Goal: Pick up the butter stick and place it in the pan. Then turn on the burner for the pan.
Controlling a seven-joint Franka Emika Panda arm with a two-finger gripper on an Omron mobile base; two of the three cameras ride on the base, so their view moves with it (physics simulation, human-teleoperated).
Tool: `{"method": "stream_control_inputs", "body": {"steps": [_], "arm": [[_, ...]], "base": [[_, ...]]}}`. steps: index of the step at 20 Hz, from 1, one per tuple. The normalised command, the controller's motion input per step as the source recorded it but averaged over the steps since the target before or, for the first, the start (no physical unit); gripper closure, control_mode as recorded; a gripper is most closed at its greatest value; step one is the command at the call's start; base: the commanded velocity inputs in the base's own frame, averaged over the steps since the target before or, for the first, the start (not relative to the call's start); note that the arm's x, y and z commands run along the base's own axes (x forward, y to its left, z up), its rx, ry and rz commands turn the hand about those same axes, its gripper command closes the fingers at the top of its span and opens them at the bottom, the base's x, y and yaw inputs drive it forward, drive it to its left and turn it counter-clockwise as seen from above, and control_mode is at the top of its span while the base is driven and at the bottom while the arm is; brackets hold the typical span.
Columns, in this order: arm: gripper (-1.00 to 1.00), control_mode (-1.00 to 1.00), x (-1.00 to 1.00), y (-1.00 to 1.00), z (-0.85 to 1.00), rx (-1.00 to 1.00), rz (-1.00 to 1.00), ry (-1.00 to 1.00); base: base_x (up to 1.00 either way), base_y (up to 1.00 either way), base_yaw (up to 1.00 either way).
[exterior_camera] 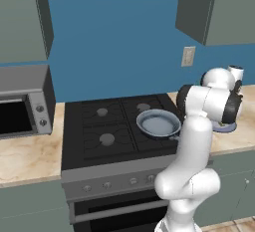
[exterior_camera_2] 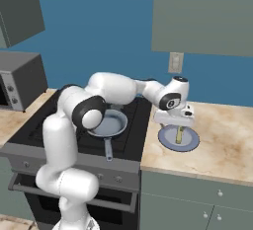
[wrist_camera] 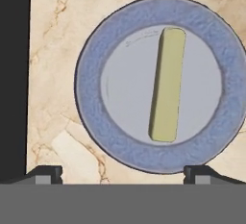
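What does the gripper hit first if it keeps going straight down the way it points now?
Most likely the butter stick lying on the blue-grey plate, since the open gripper looks straight down at it. The stick sits slightly off centre, so one finger might meet the plate instead.

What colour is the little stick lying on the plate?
Pale yellow. The butter stick shows best in the hand view, lying on the blue-grey plate.
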Motion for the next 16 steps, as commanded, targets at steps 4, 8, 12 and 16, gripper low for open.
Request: {"method": "stream_control_inputs", "body": {"steps": [4,8,12,16], "arm": [[-1.00,-1.00,0.18,-0.25,-0.21,0.00,0.01,0.04],[-1.00,-1.00,0.20,-0.21,-0.21,0.00,0.03,0.03],[-1.00,-1.00,0.23,-0.18,-0.22,0.00,0.03,0.03],[-1.00,-1.00,0.24,-0.13,-0.22,0.00,0.02,0.04]], "base": [[0.00,0.00,0.00],[0.00,0.00,0.00],[0.00,0.00,0.00],[0.00,0.00,0.00]]}}
